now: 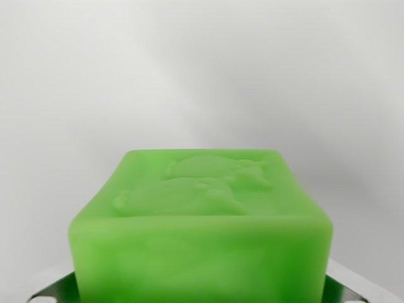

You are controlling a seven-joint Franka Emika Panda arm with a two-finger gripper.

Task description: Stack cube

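Cube: you are looking at a green cube (202,227) with raised relief on its top face, filling the lower middle of the wrist view.
Hand: metal fingertips (53,291) are showing at both lower corners beside the cube; you are probably gripping it, though contact is not showing.
Progress: you are seeing no second cube, so the stacking is looking not yet done.
Surroundings: only a blurred pale surface (202,69) is lying beyond; nothing is standing in your way.

We see bright, even, diffuse light with no hard glare. The green cube (201,230) fills the lower frame, soft and blurred along its near edge. Behind it the pale background (202,69) shows only faint, smeared grey shadows, entirely out of focus.
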